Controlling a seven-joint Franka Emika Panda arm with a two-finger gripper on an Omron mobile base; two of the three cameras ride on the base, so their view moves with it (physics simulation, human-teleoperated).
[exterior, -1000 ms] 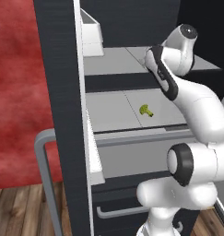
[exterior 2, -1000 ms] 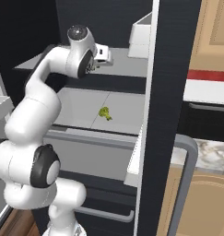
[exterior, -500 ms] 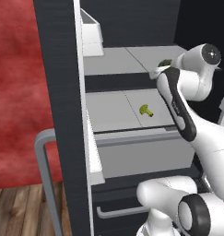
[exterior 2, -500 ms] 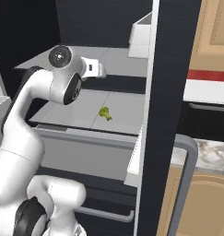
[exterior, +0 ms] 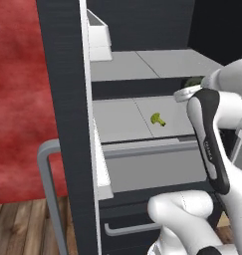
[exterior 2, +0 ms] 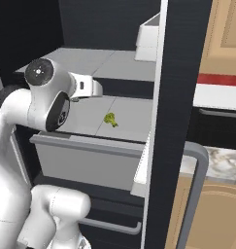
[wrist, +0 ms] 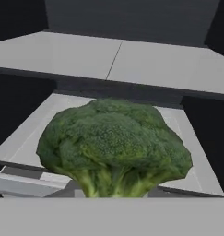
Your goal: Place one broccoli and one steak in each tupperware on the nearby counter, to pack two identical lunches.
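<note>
A large green broccoli (wrist: pixel 114 152) sits right in front of the hand camera, and my gripper (exterior: pixel 191 88) is shut on it; the fingertips are hidden behind it. In the left base view the held broccoli (exterior: pixel 193 81) shows as a dark green patch at the hand, in front of the open fridge's upper shelf. A second, small broccoli (exterior: pixel 158 119) (exterior 2: pixel 109 119) lies on the grey middle shelf (exterior 2: pixel 129 114). A strip of the marble counter (exterior 2: pixel 219 164) shows at the right. The tupperware and the steak are out of view.
The open fridge door (exterior: pixel 67 99) with its grey handle (exterior: pixel 47 189) stands at the left of the arm. A white box (exterior: pixel 99 36) is fixed to the inside of the door. A grey drawer (exterior: pixel 157 167) juts out under the middle shelf. Wooden cabinets (exterior 2: pixel 227 39) stand at the right.
The arm has drawn back out of the fridge and a little lower, carrying the broccoli away from the upper shelf. The small broccoli on the middle shelf has stayed put.
</note>
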